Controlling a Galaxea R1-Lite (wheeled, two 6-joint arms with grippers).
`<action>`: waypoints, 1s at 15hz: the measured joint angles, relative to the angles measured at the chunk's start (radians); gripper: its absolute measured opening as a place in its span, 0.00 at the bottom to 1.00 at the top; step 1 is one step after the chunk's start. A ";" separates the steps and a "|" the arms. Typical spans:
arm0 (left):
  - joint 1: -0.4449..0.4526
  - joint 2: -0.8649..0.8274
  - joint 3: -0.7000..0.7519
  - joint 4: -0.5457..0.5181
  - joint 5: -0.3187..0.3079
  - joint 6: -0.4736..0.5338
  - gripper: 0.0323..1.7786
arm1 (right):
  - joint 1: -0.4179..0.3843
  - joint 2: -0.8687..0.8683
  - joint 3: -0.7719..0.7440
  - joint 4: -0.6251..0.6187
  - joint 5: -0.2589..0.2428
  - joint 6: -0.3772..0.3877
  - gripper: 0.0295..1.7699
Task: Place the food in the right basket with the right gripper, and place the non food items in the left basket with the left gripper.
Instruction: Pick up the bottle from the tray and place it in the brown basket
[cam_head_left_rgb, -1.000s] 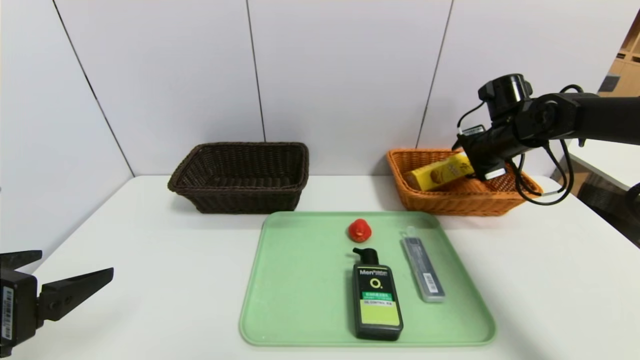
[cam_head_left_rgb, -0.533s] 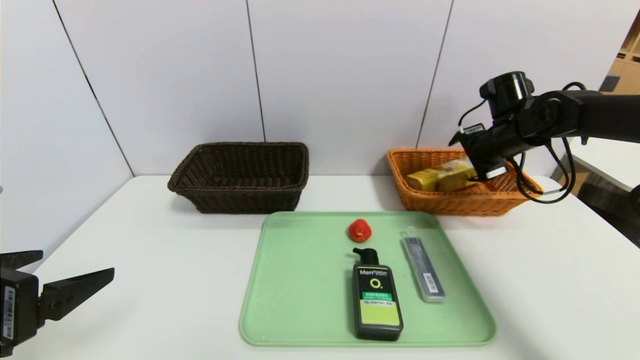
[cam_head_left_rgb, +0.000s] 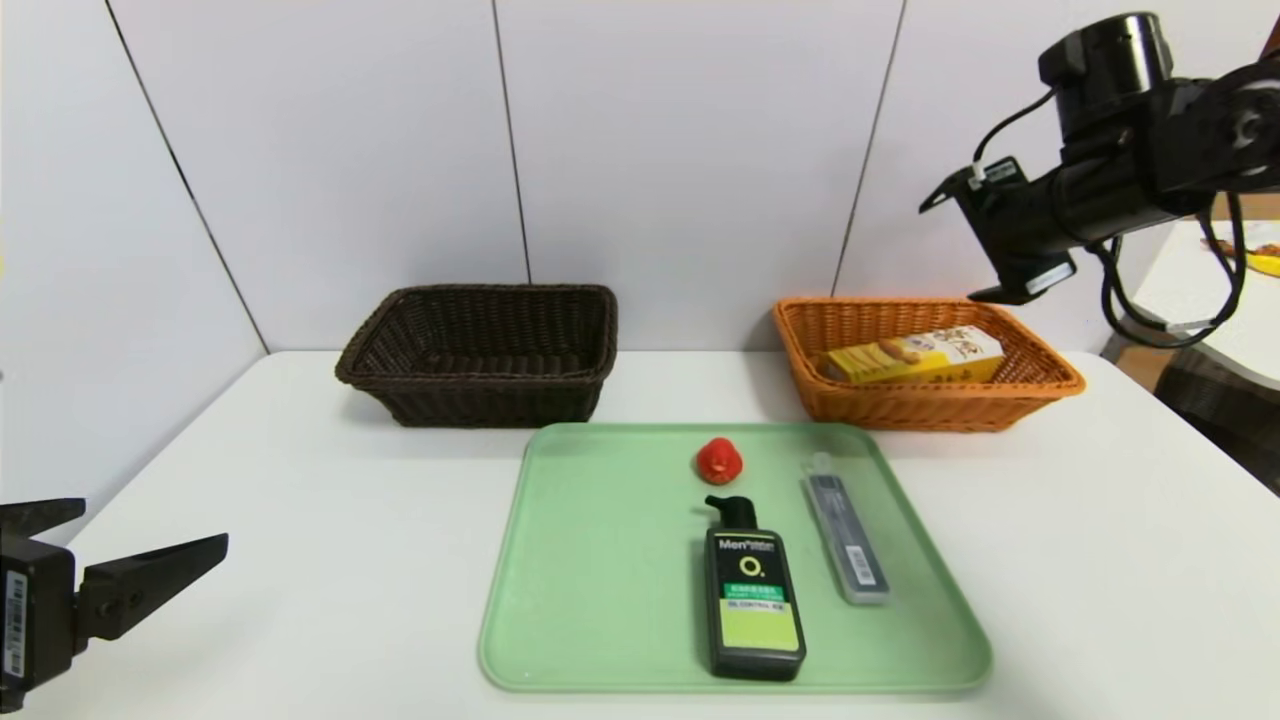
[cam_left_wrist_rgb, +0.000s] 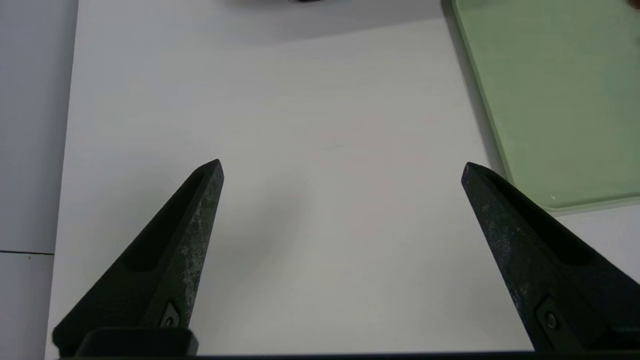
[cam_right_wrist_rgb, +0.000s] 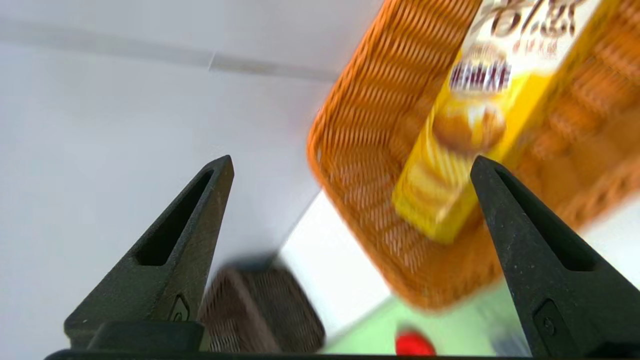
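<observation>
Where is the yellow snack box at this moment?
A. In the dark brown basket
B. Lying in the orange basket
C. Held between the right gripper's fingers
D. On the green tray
B: the yellow snack box lies inside the orange basket, while the right gripper hangs open above it, holding nothing.

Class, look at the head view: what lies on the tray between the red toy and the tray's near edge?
The black pump bottle lies there on the green tray, its pump pointing toward the red toy. The head view shows this.
</observation>
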 joint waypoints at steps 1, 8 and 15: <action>0.000 0.005 -0.010 0.000 0.000 0.000 0.95 | 0.020 -0.041 0.016 0.032 -0.004 -0.036 0.93; -0.005 0.049 -0.067 0.007 -0.001 -0.007 0.95 | 0.125 -0.329 0.085 0.292 -0.012 -0.382 0.95; -0.220 0.221 -0.274 0.021 0.051 -0.109 0.95 | 0.302 -0.502 0.060 0.503 -0.238 -0.517 0.96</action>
